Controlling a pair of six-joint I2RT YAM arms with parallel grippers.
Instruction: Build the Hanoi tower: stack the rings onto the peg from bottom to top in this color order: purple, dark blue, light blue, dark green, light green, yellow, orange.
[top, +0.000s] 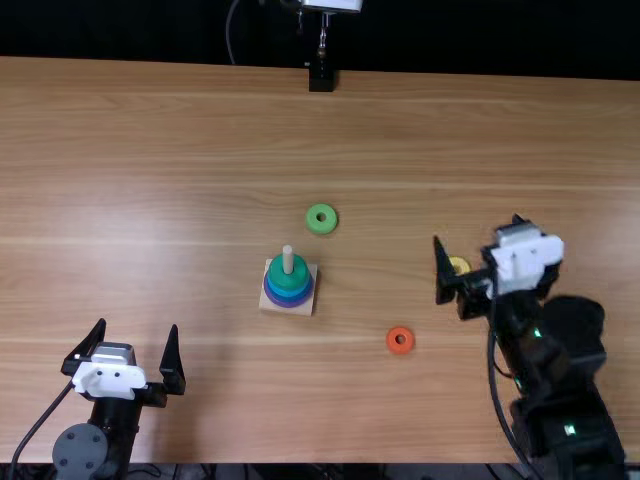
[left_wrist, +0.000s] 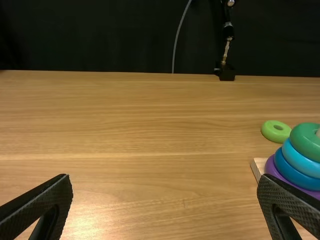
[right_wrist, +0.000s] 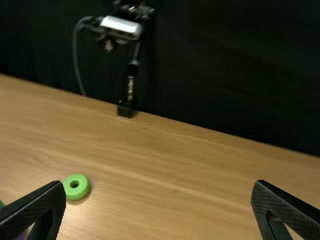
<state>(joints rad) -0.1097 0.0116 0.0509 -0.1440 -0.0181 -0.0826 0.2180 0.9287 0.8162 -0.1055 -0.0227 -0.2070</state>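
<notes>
Near the left corner of the near edge of the surface (top: 215, 130), the left claw (top: 137, 326) is spread wide, with nothing between its fingers.

Left of the middle, and about midway between the far and near edges, sits the square wooden base (top: 307, 306), its upright peg (top: 288, 258) rising out of four stacked rings. From the bottom they run purple ring (left_wrist: 271, 170), dark blue ring (left_wrist: 292, 173), light blue ring (left_wrist: 300, 159), dark green ring (left_wrist: 303, 140). The tip of the peg stands above the dark green one.

Just beyond the base, toward the far edge and a little to the right, the light green ring (top: 321, 229) lies flat on the surface. A black stand (top: 321, 78) is at the far edge, almost straight beyond that ring.

Farther right, and closer to the near edge than the base is, the orange ring (top: 401, 350) lies flat, well apart from the stack.

Toward the right edge is the yellow ring (top: 460, 265), partly hidden by the right claw (top: 477, 229). The right claw is wide, its two fingers well apart; I cannot tell whether it touches the yellow ring.
</notes>
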